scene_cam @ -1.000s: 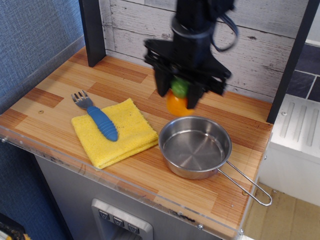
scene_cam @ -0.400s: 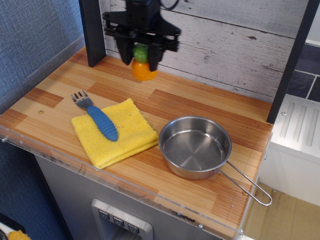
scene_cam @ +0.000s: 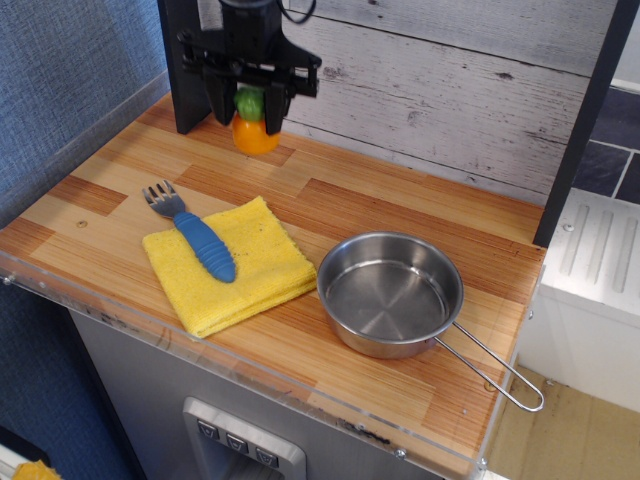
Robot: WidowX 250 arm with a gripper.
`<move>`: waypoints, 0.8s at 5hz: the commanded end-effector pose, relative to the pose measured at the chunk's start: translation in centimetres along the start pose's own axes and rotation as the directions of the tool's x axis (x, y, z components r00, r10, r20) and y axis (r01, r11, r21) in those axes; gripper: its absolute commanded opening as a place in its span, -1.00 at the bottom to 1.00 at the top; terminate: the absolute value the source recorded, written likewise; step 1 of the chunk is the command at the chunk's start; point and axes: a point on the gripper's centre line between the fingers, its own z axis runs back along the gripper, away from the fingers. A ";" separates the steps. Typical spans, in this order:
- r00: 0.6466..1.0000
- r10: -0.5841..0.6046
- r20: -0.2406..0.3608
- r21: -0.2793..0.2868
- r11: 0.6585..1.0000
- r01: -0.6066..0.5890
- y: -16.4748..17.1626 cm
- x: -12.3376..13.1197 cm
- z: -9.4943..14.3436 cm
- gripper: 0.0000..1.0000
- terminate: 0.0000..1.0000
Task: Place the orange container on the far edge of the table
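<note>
Wood-plank counter (scene_cam: 380, 205) carries a yellow cloth (scene_cam: 235, 265) with a fork (scene_cam: 195, 235) and a steel pan (scene_cam: 390, 295) up front, while at its far edge the tool (scene_cam: 250, 108) hangs clamped on the orange container (scene_cam: 252, 132), so only lowering and releasing seem left.

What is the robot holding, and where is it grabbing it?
The tool holds the orange container, pinching it by its green lid at the top. The orange body hangs below, near the back of the table.
</note>
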 end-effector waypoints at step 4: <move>0.988 0.152 -0.022 0.066 0.986 -0.150 5.3 2.5 -3.4 -1.00 -1.00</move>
